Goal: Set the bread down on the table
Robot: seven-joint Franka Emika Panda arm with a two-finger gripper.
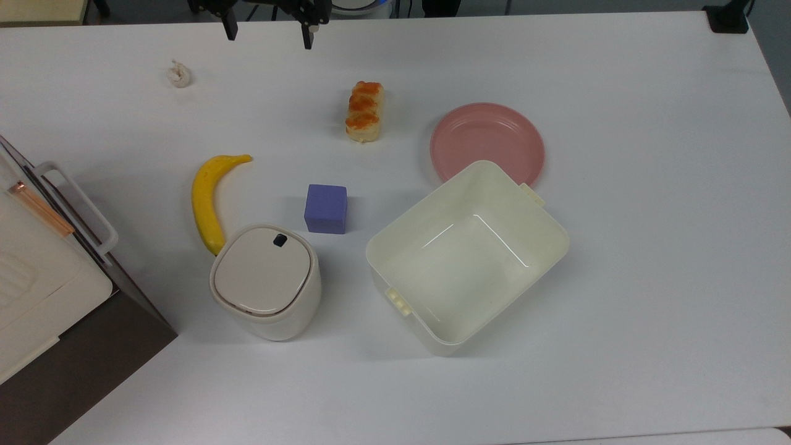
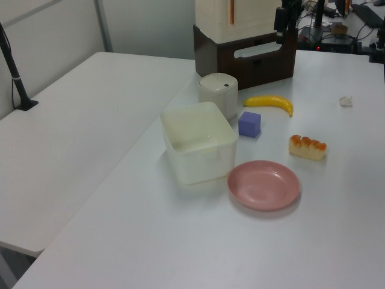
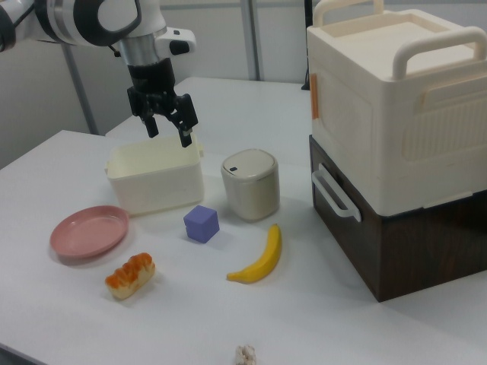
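Note:
The bread [image 1: 364, 111], a small pale bun with orange-brown glaze, lies on the white table [image 1: 649, 247], just off the top view's left of the pink plate [image 1: 487, 143]. It also lies on the tabletop in the left view [image 2: 307, 147] and the right view [image 3: 131, 275]. My gripper [image 1: 269, 31] is at the top view's upper edge, well away from the bread. In the right view the gripper [image 3: 169, 131] hangs high above the table, open, with nothing between its fingers. It sits at the left view's top [image 2: 281, 18].
A cream tub [image 1: 466, 256] sits by the plate. A purple cube [image 1: 325, 209], a banana [image 1: 210, 201] and a lidded white bin [image 1: 266, 281] stand mid-table. A crumpled scrap [image 1: 179, 74] lies at the top view's upper left. A large cream-and-brown box [image 3: 403, 144] fills one side.

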